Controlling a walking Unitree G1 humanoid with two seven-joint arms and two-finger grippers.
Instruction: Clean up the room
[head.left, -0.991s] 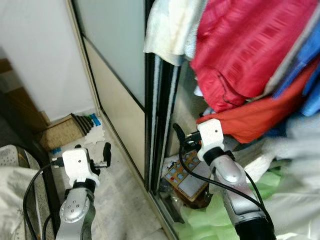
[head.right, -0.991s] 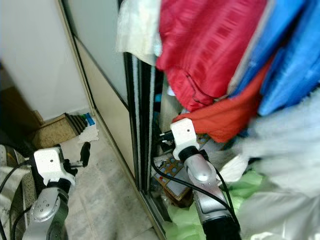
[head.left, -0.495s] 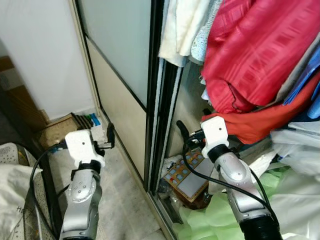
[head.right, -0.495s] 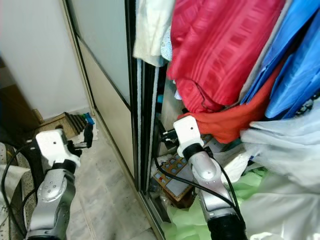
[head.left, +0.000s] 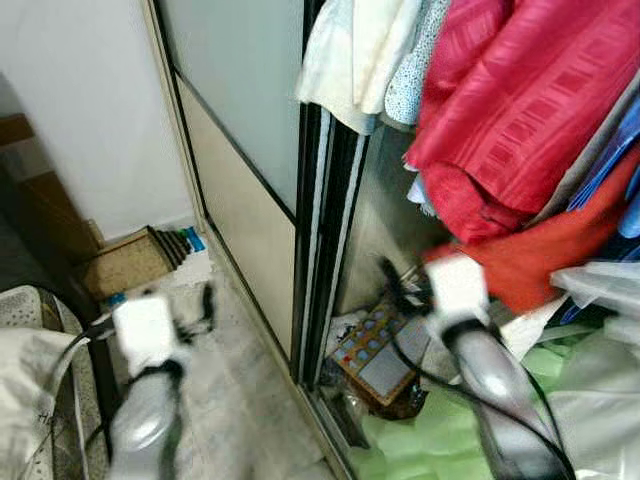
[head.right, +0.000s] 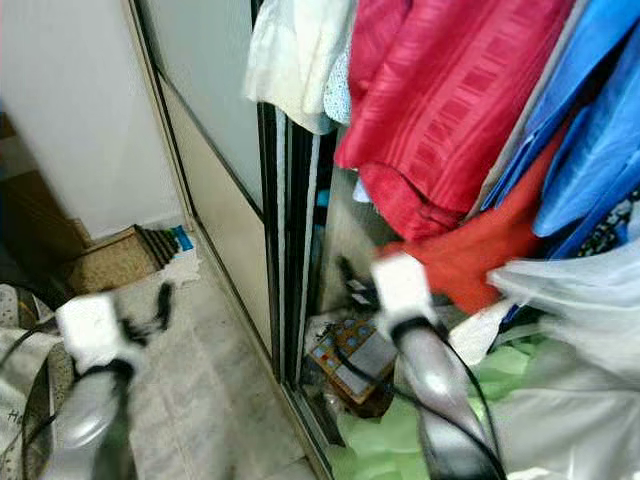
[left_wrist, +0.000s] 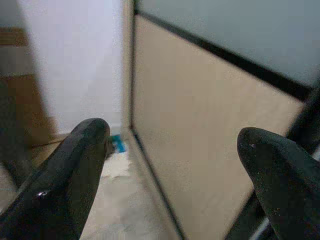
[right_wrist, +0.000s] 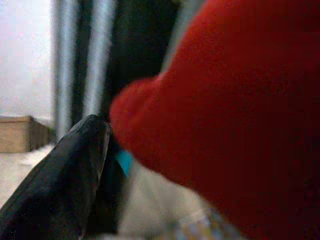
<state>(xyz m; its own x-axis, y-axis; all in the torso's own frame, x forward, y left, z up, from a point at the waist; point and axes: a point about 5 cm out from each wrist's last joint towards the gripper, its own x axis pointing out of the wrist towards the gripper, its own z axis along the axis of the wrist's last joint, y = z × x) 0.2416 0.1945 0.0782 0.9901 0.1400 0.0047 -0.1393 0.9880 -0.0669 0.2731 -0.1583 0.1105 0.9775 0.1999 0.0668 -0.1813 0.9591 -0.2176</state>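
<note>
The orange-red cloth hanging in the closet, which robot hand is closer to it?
Right. The right gripper is inside the closet, right beside the orange-red cloth. The left gripper is out over the floor, on the other side of the sliding door.

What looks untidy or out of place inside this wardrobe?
The wardrobe floor is cluttered: a flat box with coloured squares lies tilted against other things, beside crumpled green plastic and white bags. The red garment hangs bunched, and the orange cloth sags toward the right gripper.
</note>
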